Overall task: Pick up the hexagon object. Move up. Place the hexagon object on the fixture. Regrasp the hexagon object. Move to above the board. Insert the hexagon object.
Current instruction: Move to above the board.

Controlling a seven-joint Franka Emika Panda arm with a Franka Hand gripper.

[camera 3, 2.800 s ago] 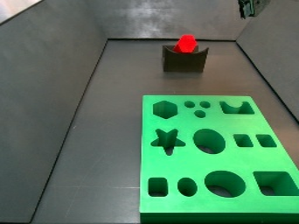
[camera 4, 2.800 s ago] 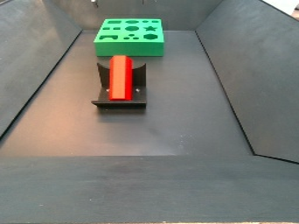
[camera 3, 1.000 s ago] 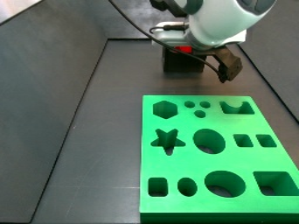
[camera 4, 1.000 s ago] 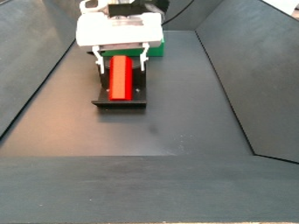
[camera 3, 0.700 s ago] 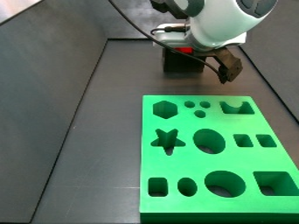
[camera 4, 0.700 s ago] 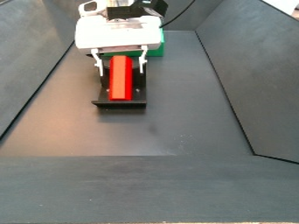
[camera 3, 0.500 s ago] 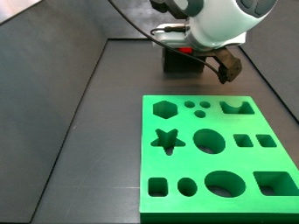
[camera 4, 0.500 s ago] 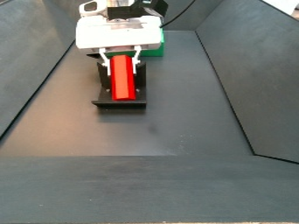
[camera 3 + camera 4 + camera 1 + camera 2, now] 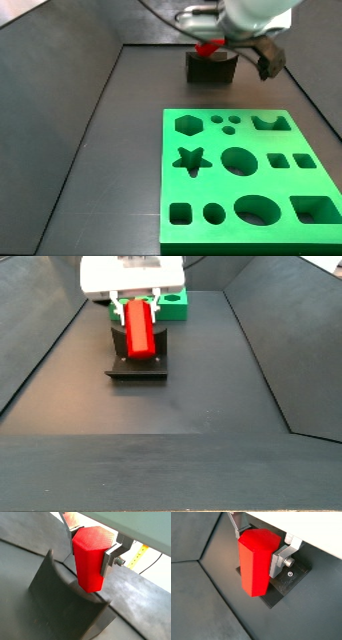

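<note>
Gripper (image 9: 92, 539): clamped on hexagon object (image 9: 256, 562), held tilted above fixture (image 9: 138, 361) | board (image 9: 243, 178): lying apart, nearer in a side view | markings: none legible

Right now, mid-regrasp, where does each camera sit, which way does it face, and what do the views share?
Wrist view: rides the wrist, looks down the red hexagon object clamped between the silver fingers, the fixture below.
Wrist view: same mount from another angle, the gripper shut on the hexagon object, the fixture's base plate behind.
Side view: beyond the green board, faces the fixture and arm at the far wall.
Side view: at the opposite end, fixture near, board far, the gripper's white body on top.
All four share the hexagon object.
</note>
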